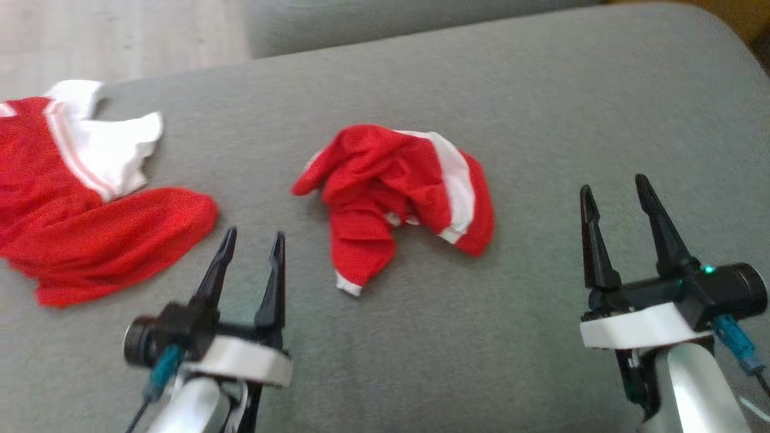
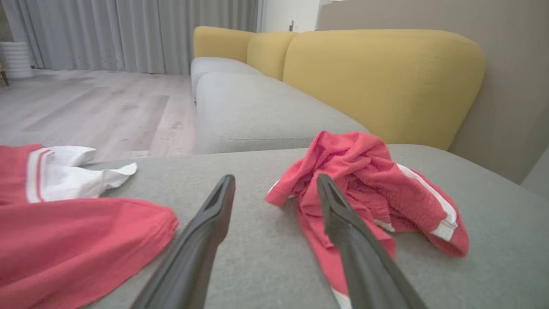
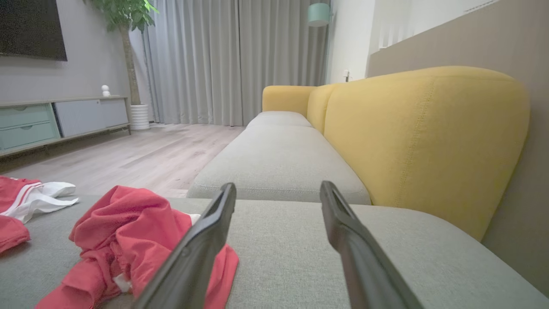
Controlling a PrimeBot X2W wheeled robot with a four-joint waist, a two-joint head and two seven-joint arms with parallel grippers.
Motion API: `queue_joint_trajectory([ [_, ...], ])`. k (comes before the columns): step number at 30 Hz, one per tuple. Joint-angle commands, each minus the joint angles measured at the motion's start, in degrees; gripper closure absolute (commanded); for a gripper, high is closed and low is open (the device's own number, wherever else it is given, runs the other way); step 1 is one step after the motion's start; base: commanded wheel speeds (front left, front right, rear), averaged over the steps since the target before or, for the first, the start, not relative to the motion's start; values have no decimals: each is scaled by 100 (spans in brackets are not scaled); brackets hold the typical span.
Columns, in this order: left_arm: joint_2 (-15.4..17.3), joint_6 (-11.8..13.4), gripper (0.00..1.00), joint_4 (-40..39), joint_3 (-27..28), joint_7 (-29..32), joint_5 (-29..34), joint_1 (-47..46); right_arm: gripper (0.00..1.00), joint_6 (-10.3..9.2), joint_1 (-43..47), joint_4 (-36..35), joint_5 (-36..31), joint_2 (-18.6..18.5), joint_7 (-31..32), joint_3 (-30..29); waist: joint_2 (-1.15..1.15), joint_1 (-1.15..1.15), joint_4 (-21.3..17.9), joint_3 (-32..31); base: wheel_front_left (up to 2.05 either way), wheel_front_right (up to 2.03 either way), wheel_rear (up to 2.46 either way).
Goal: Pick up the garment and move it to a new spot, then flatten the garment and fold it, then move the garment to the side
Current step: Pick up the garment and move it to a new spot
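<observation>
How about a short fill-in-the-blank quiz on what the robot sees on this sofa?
1. The crumpled red garment with a white stripe lies on a ____ fabric sofa seat.
2. The left gripper and the right gripper each have their two dark fingers ____ and hold nothing.
3. The sofa's padded backrest is coloured ____.
4. The larger red and white garment lies nearer the ____ gripper.

Missing words: grey; open; yellow; left.
</observation>
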Motion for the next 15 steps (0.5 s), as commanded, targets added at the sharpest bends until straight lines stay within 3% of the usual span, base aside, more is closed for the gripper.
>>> queue_joint_trajectory([
  [1,28,16,0,-226,350,-46,135,-144,0,44,-28,-148,-93,-1,-36,92,0,1,316,-208,0,0,0],
  [9,-435,-372,0,-480,1602,-46,977,1095,0,44,303,116,-166,-1,-36,-61,0,1,537,-439,0,0,0],
  [15,-781,-758,0,-441,2377,-46,1474,1457,0,44,525,428,-75,-1,-36,-34,0,1,527,-542,0,0,0],
])
